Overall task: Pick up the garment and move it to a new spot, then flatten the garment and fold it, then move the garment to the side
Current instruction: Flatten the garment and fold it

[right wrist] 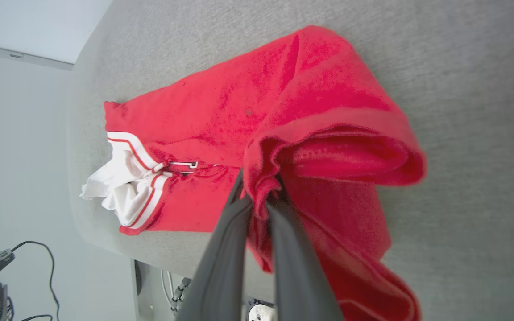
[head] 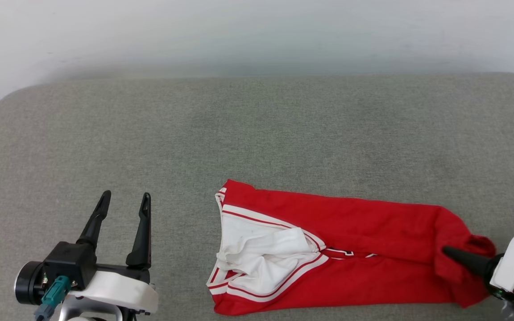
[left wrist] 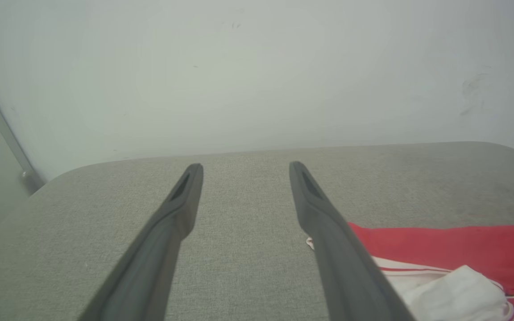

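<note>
Pinching one end of the shirt (head: 350,232), the right gripper (head: 448,252) seemed mid-fold; the left gripper (head: 126,196) stood wide, empty. Next, that end probably needed carrying across to the opposite end.

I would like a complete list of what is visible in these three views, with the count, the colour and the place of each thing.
garment: one, red with white sleeves and red-white trim, lying folded on the near right part of the padded surface
padded surface: one, grey fabric, spanning the head view
wall: one, white, behind the padded surface
cable: one, black, beyond the surface's edge in the right wrist view
left gripper: one, dark fingers, open, left of the garment, touching nothing
right gripper: one, dark fingers, shut on the garment's right end
</note>
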### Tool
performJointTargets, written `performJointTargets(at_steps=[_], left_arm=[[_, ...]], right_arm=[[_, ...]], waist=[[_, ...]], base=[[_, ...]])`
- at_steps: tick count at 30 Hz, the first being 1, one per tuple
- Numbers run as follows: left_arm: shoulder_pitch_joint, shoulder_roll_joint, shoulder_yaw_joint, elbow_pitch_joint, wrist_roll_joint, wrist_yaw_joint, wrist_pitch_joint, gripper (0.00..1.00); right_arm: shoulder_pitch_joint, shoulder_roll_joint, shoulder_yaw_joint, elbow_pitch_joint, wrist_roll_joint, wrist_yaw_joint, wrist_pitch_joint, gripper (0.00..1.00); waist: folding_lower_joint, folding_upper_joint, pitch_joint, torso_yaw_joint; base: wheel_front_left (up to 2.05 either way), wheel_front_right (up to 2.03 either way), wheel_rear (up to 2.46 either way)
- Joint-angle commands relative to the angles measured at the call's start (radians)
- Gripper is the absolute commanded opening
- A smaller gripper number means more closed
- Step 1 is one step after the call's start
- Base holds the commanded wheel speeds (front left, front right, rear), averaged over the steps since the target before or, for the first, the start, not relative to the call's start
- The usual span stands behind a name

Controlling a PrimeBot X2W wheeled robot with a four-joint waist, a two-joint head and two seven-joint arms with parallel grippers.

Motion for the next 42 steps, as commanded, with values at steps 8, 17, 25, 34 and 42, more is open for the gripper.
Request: performJointTargets(at_steps=[8, 17, 25, 34, 42], left_arm=[[-0.028, -0.002, -0.022, 0.011, 0.003, -0.021, 0.001, 1.00], [-0.061, -0.020, -0.047, 0.034, 0.001, -0.048, -0.006, 1.00], [-0.100, -0.034, -0.056, 0.051, 0.002, -0.069, -0.015, 1.00], [-0.126, -0.052, -0.050, 0.084, 0.000, -0.089, -0.025, 1.00], [-0.124, -0.050, -0.038, 0.099, 0.009, -0.093, -0.028, 1.00]], right_arm=[[-0.017, 0.070, 0.026, 0.022, 0.314, 0.000, 0.126, 0.00], [-0.074, 0.070, 0.302, 0.147, 0.594, 0.000, -0.014, 0.00], [-0.188, 0.070, 0.544, 0.229, 0.650, 0.000, -0.174, 0.00], [-0.247, 0.069, 0.649, 0.331, 0.532, 0.000, -0.319, 1.00], [-0.264, 0.022, 0.767, 0.202, 0.422, 0.000, -0.450, 1.00]], waist=[[-0.0001, 0.0000, 0.007, 0.049], [-0.0001, 0.0000, 0.037, 0.109], [-0.0001, 0.0000, 0.088, 0.135], [-0.0001, 0.0000, 0.121, 0.141], [-0.0001, 0.0000, 0.100, 0.104]], base=[[0.00, 0.00, 0.00], [0.00, 0.00, 0.00], [0.00, 0.00, 0.00], [0.00, 0.00, 0.00], [0.00, 0.00, 0.00]])
